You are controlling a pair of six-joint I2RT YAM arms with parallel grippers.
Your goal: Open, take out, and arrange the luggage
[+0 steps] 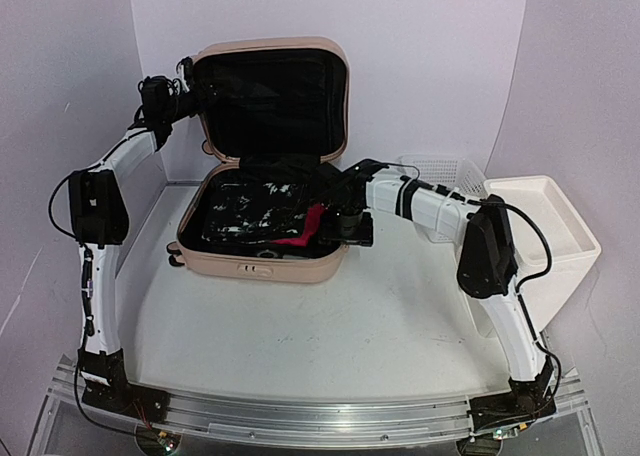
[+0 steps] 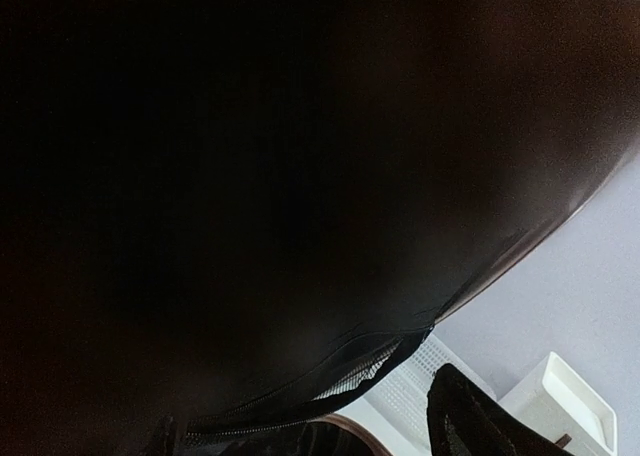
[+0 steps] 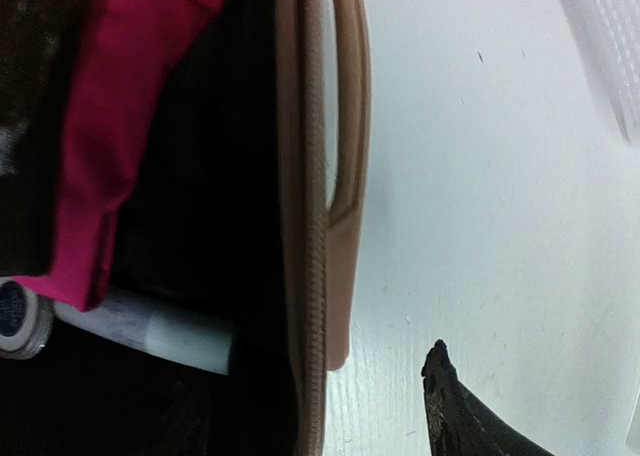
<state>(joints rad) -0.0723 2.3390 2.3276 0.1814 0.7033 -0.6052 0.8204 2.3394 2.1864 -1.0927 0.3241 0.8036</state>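
1. The luggage [image 1: 262,259] lies open on the table [image 1: 330,336], set back and a little left of the middle. Its pale pink base is flat and its lid [image 1: 270,96] stands upright behind it, with the black lining [image 1: 275,126] facing forward.
2. Inside the base a black-and-white patterned cloth [image 1: 240,211] fills the left and middle, with a red cloth [image 1: 305,226] at its right. The right wrist view shows that red cloth [image 3: 120,126] just inside the zippered rim [image 3: 315,226], with a pale tube [image 3: 160,334] lying beside it.
3. The right hand [image 1: 352,226] hangs at the right rim of the base. One dark finger [image 3: 465,416] shows outside the wall, over bare table and touching nothing. It sits well off the middle of the view, so the hand reads as apart. The other finger does not show.
4. The left hand [image 1: 185,81] is at the lid's upper left corner. Its wrist view is almost wholly dark lining [image 2: 250,176], but its fingers are apart.
5. A white mesh basket [image 1: 440,171] stands just right of the luggage, towards the back. A white plastic cabinet [image 1: 550,226] stands farther right, at the table's edge.
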